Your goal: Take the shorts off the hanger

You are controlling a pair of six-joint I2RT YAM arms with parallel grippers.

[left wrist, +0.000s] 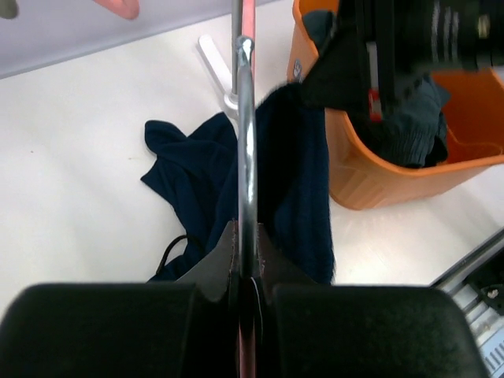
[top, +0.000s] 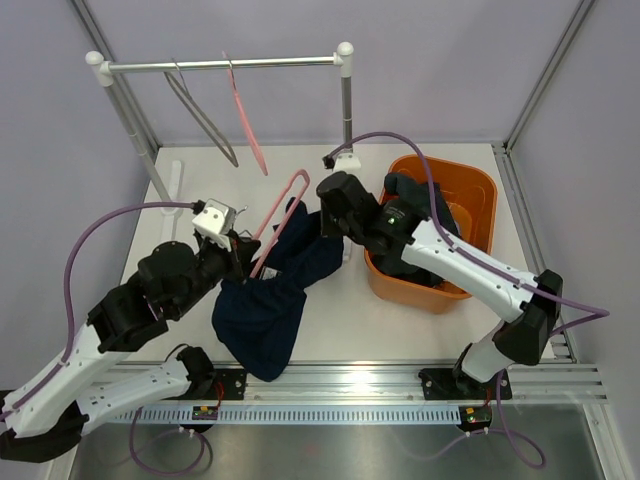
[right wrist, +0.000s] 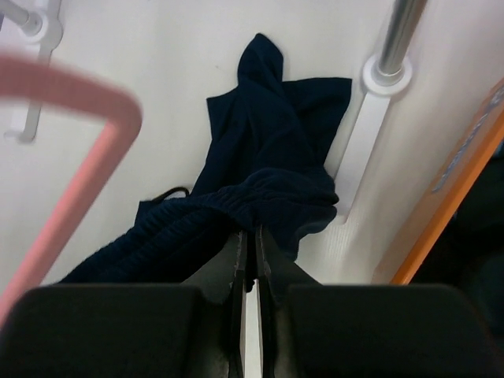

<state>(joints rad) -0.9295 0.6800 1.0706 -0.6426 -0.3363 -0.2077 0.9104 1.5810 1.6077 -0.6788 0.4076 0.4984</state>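
Left gripper (left wrist: 246,240) clamps pink wire hanger (right wrist: 87,191); right gripper (right wrist: 250,240) pinches dark navy cloth shorts (right wrist: 268,157), not yet free; orange plastic tub (top: 415,290), three o'clock, holds charcoal shorts (left wrist: 409,130).

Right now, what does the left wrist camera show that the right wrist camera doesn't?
Left wrist only: the left gripper clamped shut on the metal stem of the hanger, dark clothes inside the orange bin, and the right arm above it. Right wrist only: the right gripper shut on the ribbed waistband of the navy shorts. Both: the shorts held up over the white table, a rack post with its white foot, and the bin's orange wall.
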